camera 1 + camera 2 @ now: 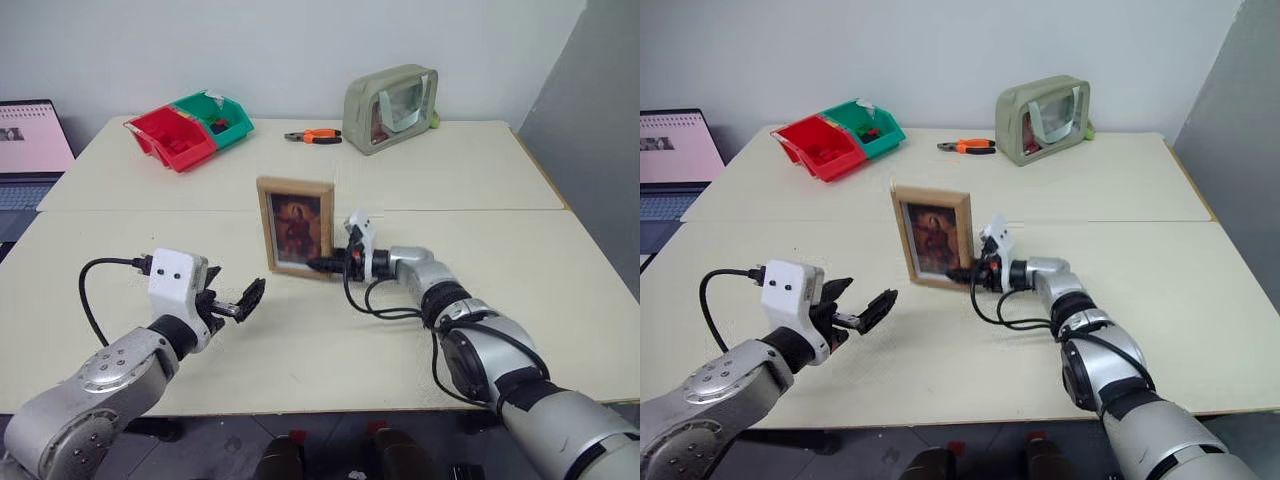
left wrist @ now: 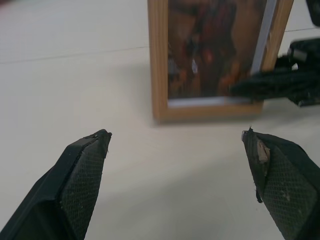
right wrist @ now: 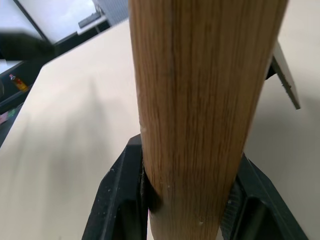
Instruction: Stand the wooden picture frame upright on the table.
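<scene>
The wooden picture frame (image 1: 296,226) stands upright near the middle of the table (image 1: 300,350), its reddish-brown portrait facing me. My right gripper (image 1: 322,265) reaches in from the right and is shut on the frame's right edge near the bottom. In the right wrist view its black fingers (image 3: 120,195) clamp both sides of the light-wood edge (image 3: 200,100). My left gripper (image 1: 235,303) hovers open in front of the frame and to its left, holding nothing. In the left wrist view the frame (image 2: 210,55) stands beyond the spread fingertips (image 2: 90,150).
At the back of the table are a red bin (image 1: 170,137) and a green bin (image 1: 217,117), orange-handled pliers (image 1: 313,136) and a grey-green pouch (image 1: 390,108). A laptop (image 1: 30,150) sits off the far left. A seam runs across the tabletop behind the frame.
</scene>
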